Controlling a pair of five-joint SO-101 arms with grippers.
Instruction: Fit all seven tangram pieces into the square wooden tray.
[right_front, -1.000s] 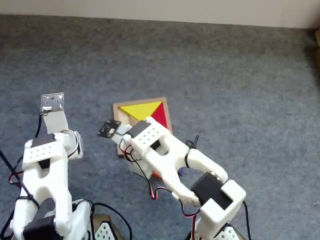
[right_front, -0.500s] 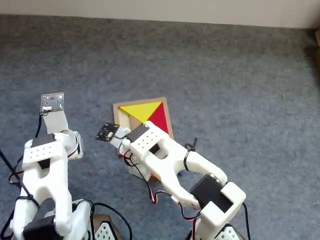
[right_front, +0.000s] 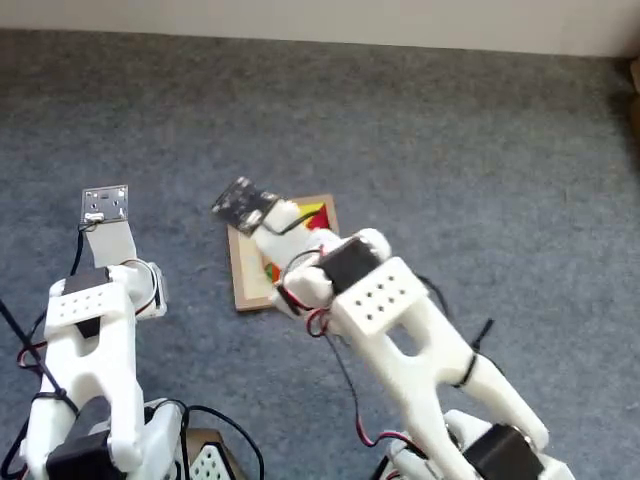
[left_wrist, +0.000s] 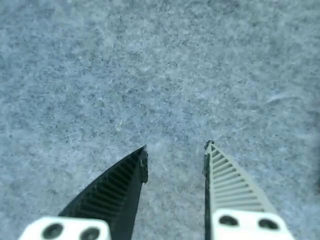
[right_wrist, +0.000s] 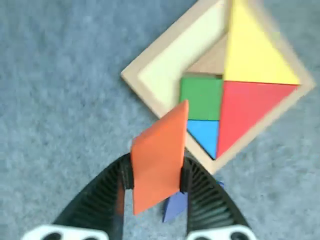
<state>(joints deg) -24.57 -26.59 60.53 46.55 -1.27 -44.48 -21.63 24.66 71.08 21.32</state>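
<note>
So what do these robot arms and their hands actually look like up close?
The left arm and right arm are chunky white plastic shells with rows of small holes, black motor blocks and loose red and black wires. The left hand has two pointed, ridged fingers, one black and one pale grey; the right hand has dark ridged ones.

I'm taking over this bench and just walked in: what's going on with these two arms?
The right gripper holds an orange piece between its jaws, over the edge of the square wooden tray. The tray already holds a yellow piece, a red piece, a green piece and a blue piece. A dark blue piece lies on the carpet beside it. The left gripper hangs over the carpet, jaws open, holding nothing.
</note>
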